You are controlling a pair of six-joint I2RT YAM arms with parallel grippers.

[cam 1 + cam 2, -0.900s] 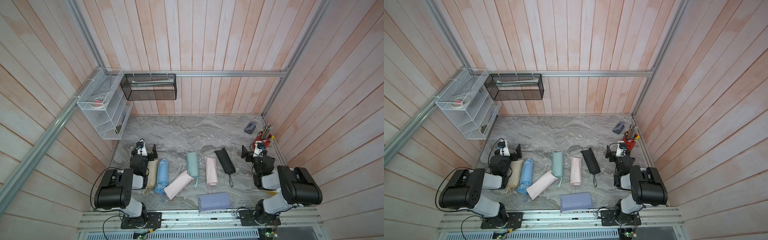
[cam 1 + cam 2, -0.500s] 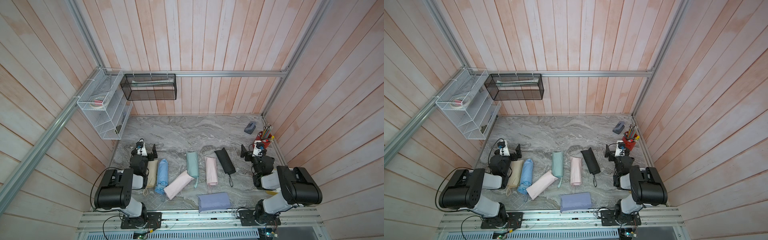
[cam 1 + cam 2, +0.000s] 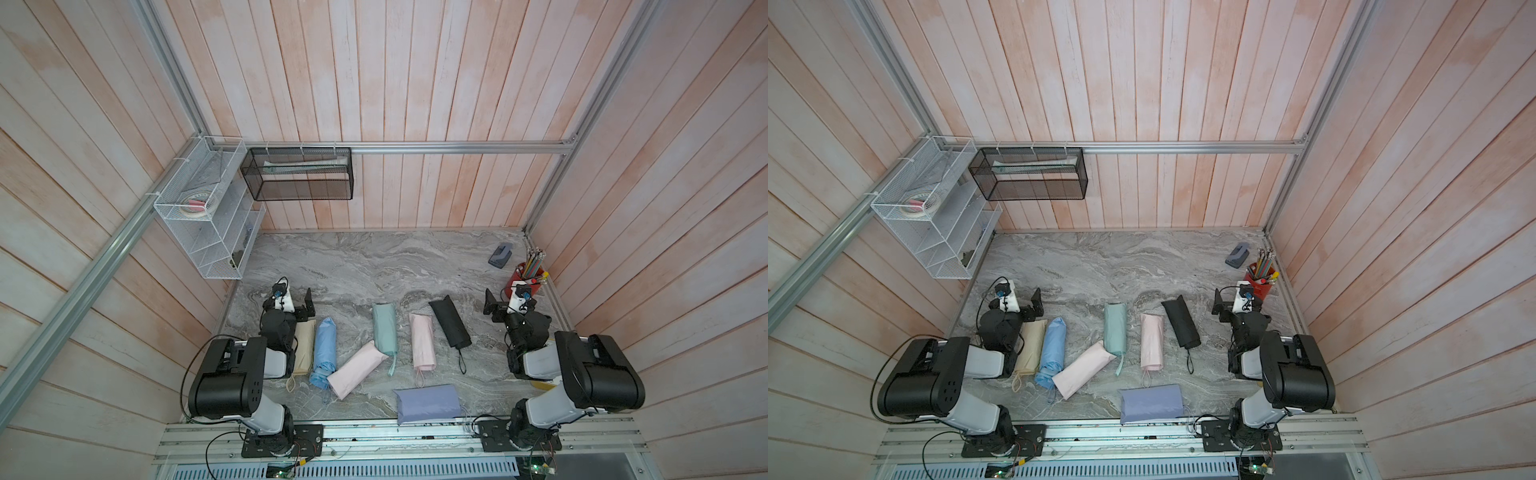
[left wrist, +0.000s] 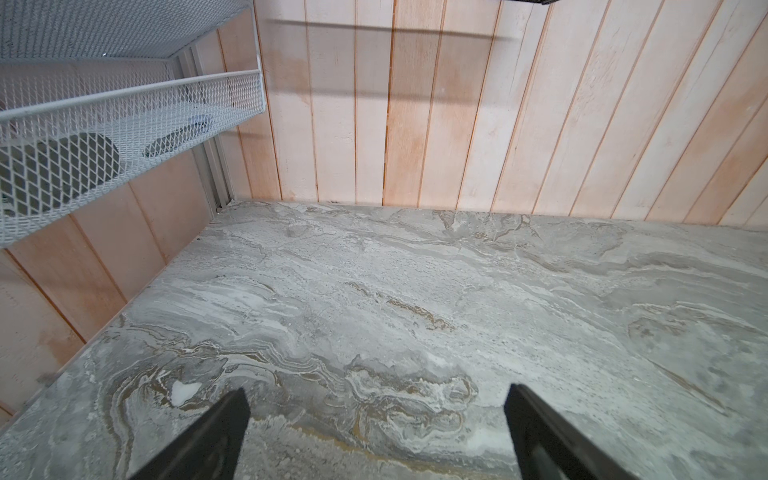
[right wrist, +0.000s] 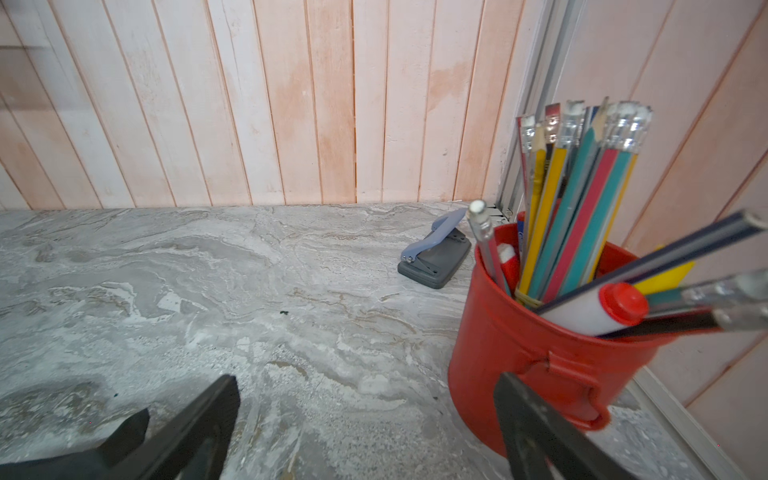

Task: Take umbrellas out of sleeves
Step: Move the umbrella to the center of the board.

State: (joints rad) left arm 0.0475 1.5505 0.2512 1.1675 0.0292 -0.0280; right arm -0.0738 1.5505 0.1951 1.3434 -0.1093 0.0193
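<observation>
I work in a robot lab test cell, not a real office. Evidence: an alu extrusion frame point(image 3: 457, 148) boxes me in, w/ pale pink-washed plank wall panels point(image 3: 395, 83) fitted inside it as a backdrop. The tabletop point(image 3: 374, 266) is grey marble-look. My left arm base point(image 3: 282, 440) & right arm base point(image 3: 519, 440) are bolted to a slotted alu rail point(image 3: 395, 434) at the front edge, w/ loose cables point(image 3: 185, 370) & a bare circuit board point(image 3: 279, 475) w/ green LED below. Props are office-type only: white wire-mesh shelf point(image 3: 199, 232) & black mesh basket point(image 3: 299, 183) on the walls, red pencil cup point(image 5: 519, 353) & hole punch point(image 5: 436, 257) in a corner.
</observation>
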